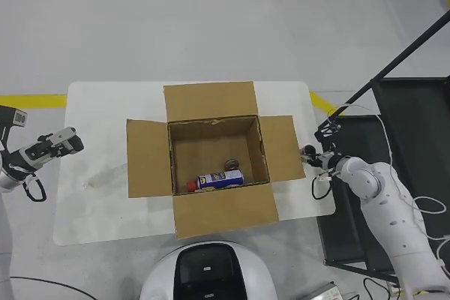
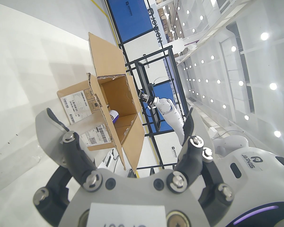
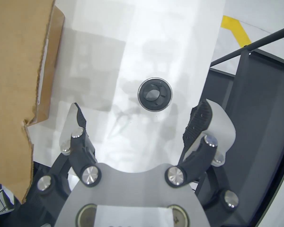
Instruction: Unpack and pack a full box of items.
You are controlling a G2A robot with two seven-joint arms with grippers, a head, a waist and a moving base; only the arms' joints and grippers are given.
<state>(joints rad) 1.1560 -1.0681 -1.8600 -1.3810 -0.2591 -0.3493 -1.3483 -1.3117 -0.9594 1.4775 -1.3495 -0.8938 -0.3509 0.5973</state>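
Observation:
An open cardboard box [image 1: 210, 150] stands in the middle of the white table [image 1: 97, 105], all flaps spread out. Inside, a blue and yellow spray can [image 1: 219, 179] lies on its side against the front wall, its end visible as spray can [image 2: 114, 115]. A small round object [image 1: 231, 163] sits just behind it. My left gripper [image 1: 69, 142] hangs open and empty over the table's left edge, facing the box [image 2: 113, 100]. My right gripper [image 1: 309, 156] is open and empty just beyond the right flap [image 3: 14, 72], low over the table.
A round black object stands on the table in front of my right gripper [image 3: 139, 109]. A black metal rack [image 1: 405, 150] stands close by the table's right edge. Bare table lies left of the box.

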